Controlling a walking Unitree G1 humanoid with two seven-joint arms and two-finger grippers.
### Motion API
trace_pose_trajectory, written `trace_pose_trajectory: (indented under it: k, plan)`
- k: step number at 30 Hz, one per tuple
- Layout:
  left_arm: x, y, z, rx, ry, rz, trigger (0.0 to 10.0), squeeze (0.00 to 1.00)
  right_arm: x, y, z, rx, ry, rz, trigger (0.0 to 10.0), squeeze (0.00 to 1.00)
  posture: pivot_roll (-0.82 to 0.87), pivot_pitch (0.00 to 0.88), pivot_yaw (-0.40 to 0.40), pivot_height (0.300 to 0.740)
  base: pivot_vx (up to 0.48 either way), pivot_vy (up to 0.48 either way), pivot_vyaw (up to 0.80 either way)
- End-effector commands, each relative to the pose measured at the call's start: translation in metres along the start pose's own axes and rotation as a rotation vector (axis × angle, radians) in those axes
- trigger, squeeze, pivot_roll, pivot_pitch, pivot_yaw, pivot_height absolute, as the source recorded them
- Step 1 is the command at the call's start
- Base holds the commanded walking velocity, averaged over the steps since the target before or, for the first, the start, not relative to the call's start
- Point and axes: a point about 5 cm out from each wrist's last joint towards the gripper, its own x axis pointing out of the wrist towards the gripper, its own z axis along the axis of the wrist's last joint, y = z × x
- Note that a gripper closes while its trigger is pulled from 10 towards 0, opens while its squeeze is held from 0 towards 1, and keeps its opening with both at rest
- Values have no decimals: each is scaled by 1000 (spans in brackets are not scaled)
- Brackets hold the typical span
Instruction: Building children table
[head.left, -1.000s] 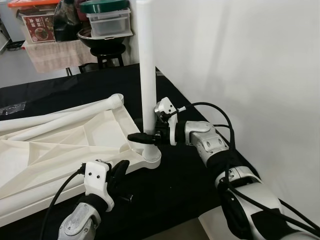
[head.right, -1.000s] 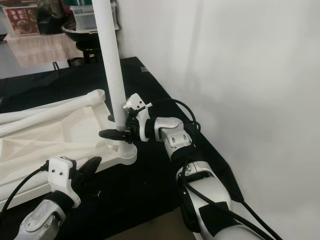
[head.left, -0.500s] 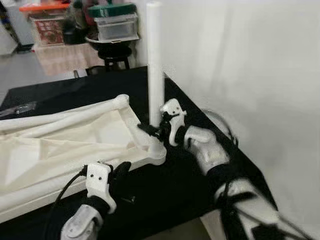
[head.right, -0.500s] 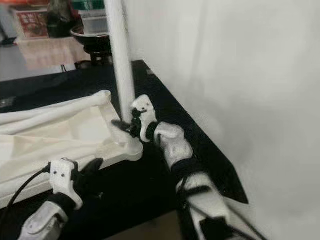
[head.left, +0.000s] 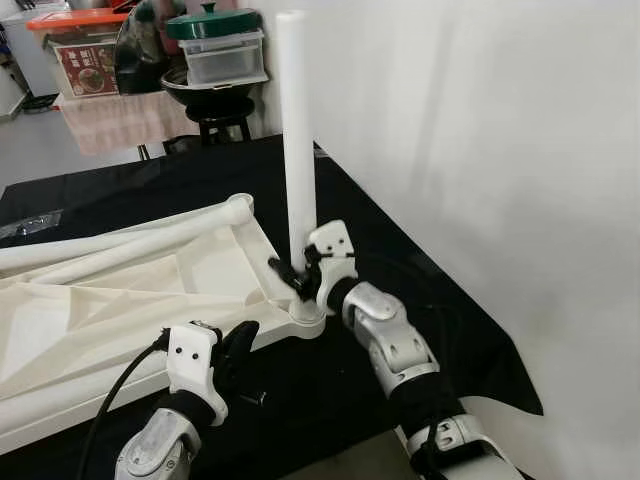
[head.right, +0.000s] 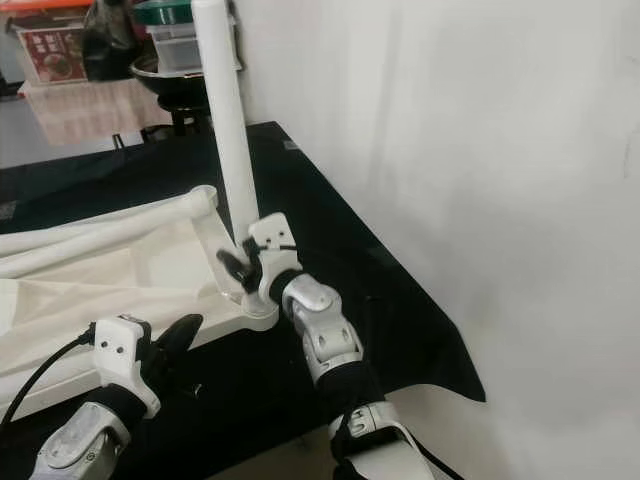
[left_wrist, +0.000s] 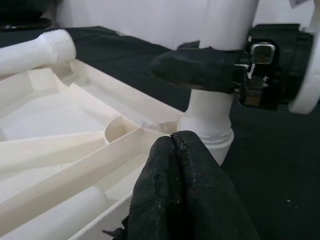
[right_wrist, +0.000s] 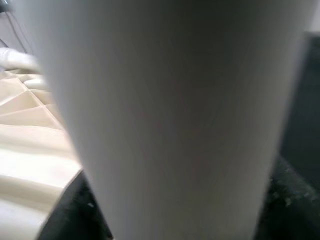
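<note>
— How many legs do you count?

— Four. One upright leg (head.left: 297, 140) stands in the corner socket (head.left: 305, 320) of the overturned tabletop (head.left: 120, 300). Two more legs (head.left: 120, 235) lie flat along its far side, and one along its near side.

— And the grippers?

— The right gripper (head.left: 293, 275) pinches the upright leg low down, just above the socket. The left gripper (left_wrist: 182, 200) has its fingers pressed together, holding nothing, at the tabletop's near edge beside that corner.

— Room to move?

— Tight on the right: a white wall (head.left: 480, 150) runs close along the black-covered bench (head.left: 400, 260), and the socket corner sits near the bench's front edge. Bare black cloth lies between the corner and the wall.

— Anything else around?

— Beyond the bench, a stool (head.left: 215, 110) carries a pan and a lidded container (head.left: 215, 45), next to a red box (head.left: 85, 65).
</note>
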Motion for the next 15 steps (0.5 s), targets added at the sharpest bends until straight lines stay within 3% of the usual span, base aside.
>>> trace_pose_trajectory:
  k: [1,3,4,6,8,9,11,15]
  plan:
    - [1,1,-4,8,17,7,10000,0,7,4,21,6,-54,49,10000,1000,7,39,2,740,0,0,0]
    - [1,1,-4,8,17,7,10000,0,7,4,21,6,-54,49,10000,1000,7,39,2,740,0,0,0]
    - [2,0,-5,5,19,3,10000,0,9,2,33,-13,-74,215,10000,0,5,28,6,740,0,0,0]
    - [2,0,-5,5,19,3,10000,0,9,2,33,-13,-74,215,10000,0,5,28,6,740,0,0,0]
    - [2,0,-5,3,20,1,10000,0,8,0,37,-47,-66,366,10000,0,6,22,5,740,0,0,0]
    - [2,0,-5,3,20,1,10000,0,8,0,37,-47,-66,366,10000,0,6,22,5,740,0,0,0]
    - [3,0,-6,2,21,0,10000,0,4,-2,37,-134,-25,539,10000,0,11,15,2,740,0,0,0]
    - [3,0,-7,2,22,1,10000,0,6,-10,44,-126,-1,601,10000,0,12,11,2,740,0,0,0]
